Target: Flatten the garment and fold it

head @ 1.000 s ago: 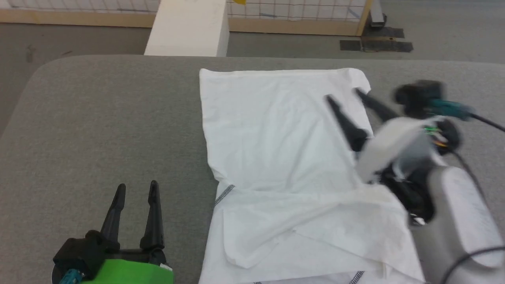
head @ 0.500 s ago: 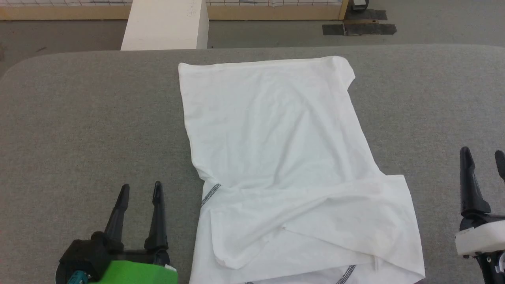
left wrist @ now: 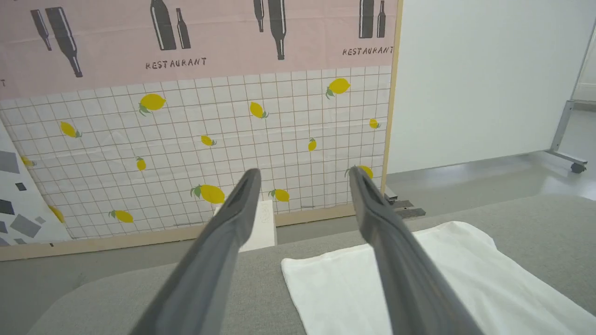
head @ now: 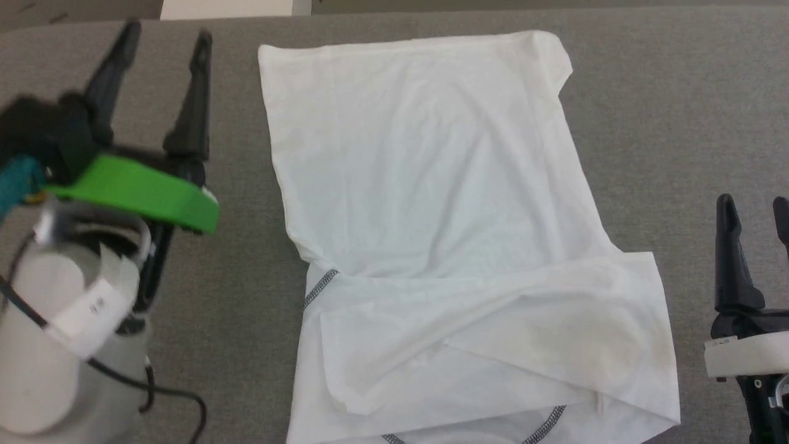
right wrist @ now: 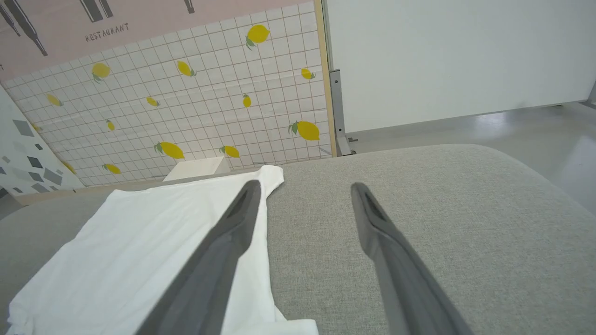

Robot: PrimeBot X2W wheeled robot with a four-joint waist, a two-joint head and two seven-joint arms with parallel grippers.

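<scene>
Right gripper [head: 755,202] off, left gripper [head: 167,31] advancing
Both spread wide, empty, flanking the garment [head: 431,185], part-folded on the table [head: 678,92]; left now near its far corner, next fold likely due.

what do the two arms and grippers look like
Left gripper: two long tapered black fingers, a bright green band behind them, a teal plug, pale grey forearm with a white label and black cable. Right gripper: same black fingers, white band.
</scene>
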